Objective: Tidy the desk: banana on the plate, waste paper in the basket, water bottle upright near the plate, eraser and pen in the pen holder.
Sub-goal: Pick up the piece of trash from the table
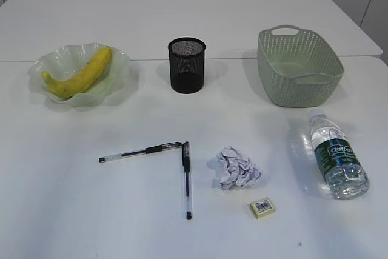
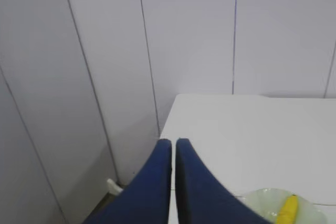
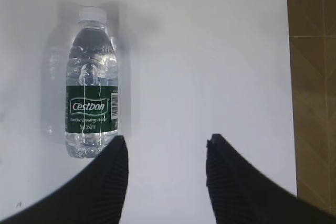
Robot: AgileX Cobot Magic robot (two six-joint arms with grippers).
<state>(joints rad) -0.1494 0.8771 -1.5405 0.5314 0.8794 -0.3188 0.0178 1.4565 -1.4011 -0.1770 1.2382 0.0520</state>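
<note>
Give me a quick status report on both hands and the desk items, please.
Left hand shut, empty, off the desk edge. Right hand open beside the lying water bottle. Banana on plate; paper, eraser, pens untouched.

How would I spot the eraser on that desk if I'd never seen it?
Start at the green basket on the right, then come toward the near edge past the crumpled paper. Just below it lies the eraser: a small pale-yellow block with a printed label, the only boxy thing there.
</note>
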